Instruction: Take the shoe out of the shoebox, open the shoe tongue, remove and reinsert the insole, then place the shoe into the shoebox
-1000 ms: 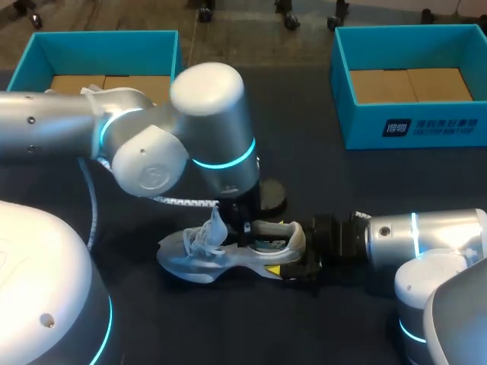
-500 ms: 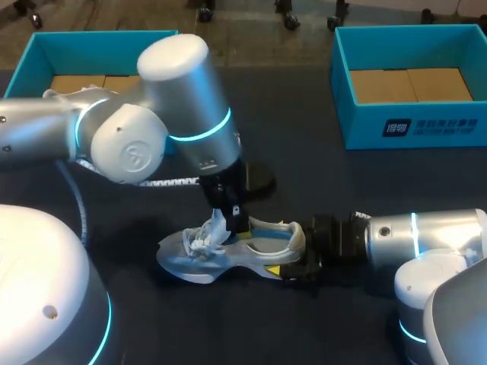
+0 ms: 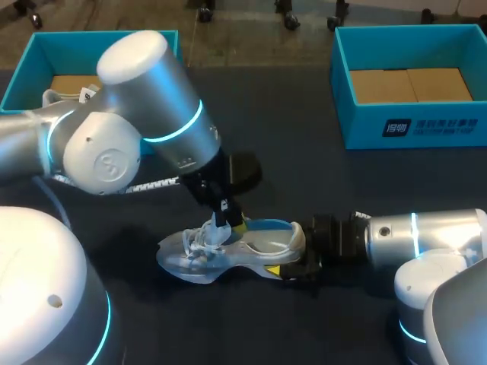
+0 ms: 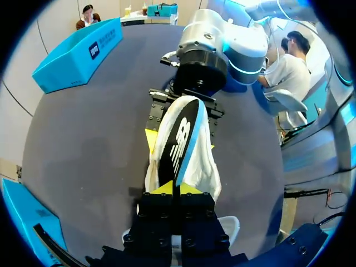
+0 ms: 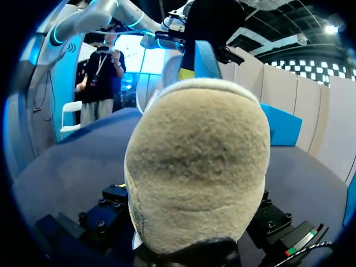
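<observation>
- The shoe [image 3: 202,255], white and grey, lies on its sole near the front middle of the desk [image 3: 304,175], with its toe towards the left arm's side and its heel towards the right arm.
- The left arm [image 3: 129,129] comes in from the left and slants down over the shoe's laced front half.
- The right arm [image 3: 426,236] lies low along the desk from the right and points at the heel.
- Two teal shoeboxes stand at the back of the desk, well apart from the shoe: the left shoebox [image 3: 106,39] behind the left arm and the right shoebox [image 3: 411,125] at the far right.
- The insole [image 3: 266,226], dark with a blue edge, stands up out of the shoe's opening. In the left wrist view it runs from the fingers towards the heel with its dark, printed face in view, and its front end is hidden, so whether that end sits inside the shoe cannot be told.
- The left jaws are pinching the insole, with a yellow fingertip [image 4: 161,188] against each of its faces.
- The right jaws are clamped on the heel from both sides. The padded heel fills the right wrist view, and one yellow fingertip [image 3: 272,270] of the left jaws shows beside the insole.
</observation>
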You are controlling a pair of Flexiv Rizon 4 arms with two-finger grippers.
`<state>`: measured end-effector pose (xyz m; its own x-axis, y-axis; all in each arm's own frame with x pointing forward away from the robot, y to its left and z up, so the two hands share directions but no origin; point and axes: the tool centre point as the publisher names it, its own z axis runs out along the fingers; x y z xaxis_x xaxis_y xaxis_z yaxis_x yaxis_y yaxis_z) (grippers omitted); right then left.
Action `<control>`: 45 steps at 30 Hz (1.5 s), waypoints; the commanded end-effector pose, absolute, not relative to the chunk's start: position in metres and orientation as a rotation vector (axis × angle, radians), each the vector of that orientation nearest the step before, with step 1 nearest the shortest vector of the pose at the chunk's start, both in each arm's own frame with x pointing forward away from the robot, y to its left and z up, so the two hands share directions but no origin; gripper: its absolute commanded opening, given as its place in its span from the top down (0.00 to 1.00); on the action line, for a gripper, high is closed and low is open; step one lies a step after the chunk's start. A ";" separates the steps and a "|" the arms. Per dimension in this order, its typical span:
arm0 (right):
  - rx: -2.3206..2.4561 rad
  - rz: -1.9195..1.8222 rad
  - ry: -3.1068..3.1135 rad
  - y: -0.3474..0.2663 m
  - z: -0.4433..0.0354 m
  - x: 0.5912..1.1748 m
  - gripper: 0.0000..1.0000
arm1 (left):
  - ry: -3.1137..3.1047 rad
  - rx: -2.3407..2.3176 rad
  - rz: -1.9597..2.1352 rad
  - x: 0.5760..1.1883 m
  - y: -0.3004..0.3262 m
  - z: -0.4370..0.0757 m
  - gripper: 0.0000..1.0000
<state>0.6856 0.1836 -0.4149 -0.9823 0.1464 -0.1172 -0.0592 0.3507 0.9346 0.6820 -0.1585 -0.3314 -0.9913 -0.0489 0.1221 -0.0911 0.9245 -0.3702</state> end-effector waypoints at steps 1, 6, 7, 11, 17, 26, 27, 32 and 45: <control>0.079 1.688 2.430 0.186 -0.417 0.685 1.00 | -2.993 0.113 0.610 0.674 -0.162 -0.329 1.00; 0.079 1.688 2.430 0.186 -0.417 0.685 1.00 | -3.047 0.116 0.624 0.668 -0.182 -0.330 1.00; 0.079 1.688 2.430 0.186 -0.417 0.685 1.00 | -3.060 0.117 0.630 0.667 -0.185 -0.329 1.00; 0.079 1.688 2.430 0.186 -0.417 0.685 1.00 | -3.106 0.168 0.638 0.666 -0.201 -0.332 1.00; 0.079 1.688 2.430 0.186 -0.417 0.685 1.00 | -3.145 0.221 0.633 0.672 -0.215 -0.336 1.00; 0.079 1.688 2.430 0.186 -0.417 0.685 1.00 | -3.160 0.213 0.655 0.671 -0.213 -0.323 0.44; 0.079 1.688 2.430 0.186 -0.417 0.685 1.00 | -3.165 0.210 0.668 0.669 -0.212 -0.321 0.42; 0.079 1.688 2.430 0.186 -0.417 0.685 1.00 | -3.201 0.197 0.710 0.662 -0.208 -0.309 0.46; 0.079 1.688 2.430 0.186 -0.417 0.685 1.00 | -3.284 0.244 0.770 0.652 -0.208 -0.301 0.52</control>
